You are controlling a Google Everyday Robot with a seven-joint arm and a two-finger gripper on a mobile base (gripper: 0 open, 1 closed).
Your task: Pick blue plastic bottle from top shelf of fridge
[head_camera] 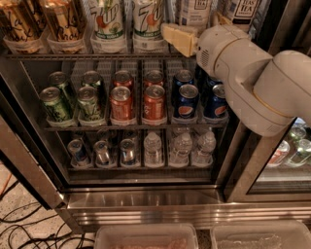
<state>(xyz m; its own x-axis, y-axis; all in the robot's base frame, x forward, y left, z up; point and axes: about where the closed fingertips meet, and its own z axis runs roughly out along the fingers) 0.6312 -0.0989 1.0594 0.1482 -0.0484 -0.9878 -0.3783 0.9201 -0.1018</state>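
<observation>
The tea bottle (192, 11) stands in its lane at the right of the top shelf (73, 57), not yet lifted. My gripper (179, 39) hovers at the bottle's base, just in front of it, and does not have hold yet. By my reckoning, the grasp, the lift and the withdrawal from the fridge (146, 199) are left to do.

You have dim, warm light; lower racks (97, 127) shadowed. Glare on the fridge (146, 199) sill; gripper (171, 38) at top shelf (73, 57) lit pale.

The arm (262, 87) is built of fat, rounded off-white shells with thin tan seams and a small dotted grille. Its pale yellow gripper (170, 36) sits high, mid-view.
</observation>
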